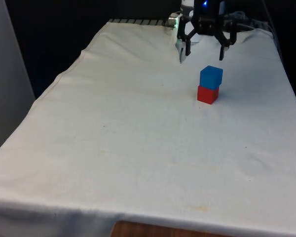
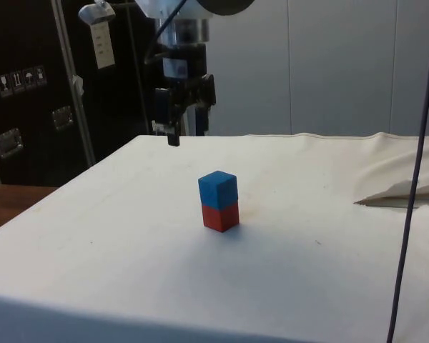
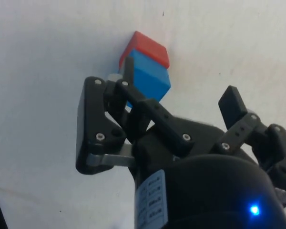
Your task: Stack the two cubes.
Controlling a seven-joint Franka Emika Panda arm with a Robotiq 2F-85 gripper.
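Small blue cube (image 1: 211,77) stacked squarely on small red cube (image 1: 207,94), toward the white-clothed table's (image 1: 113,148) far edge. Black two-finger gripper (image 1: 204,51) raised above and just in front, spread wide, empty, clear of both cubes.

Table (image 1: 113,148) under white cloth (image 2: 114,236), cloth wrinkled toward far end and along front view's right edge. Red cube (image 1: 207,94) rests directly on cloth, toward far end, nearer front view's right. Blue cube (image 1: 211,77) sits on red cube, turned slightly off square. Bare wood shows below cloth's near edge.
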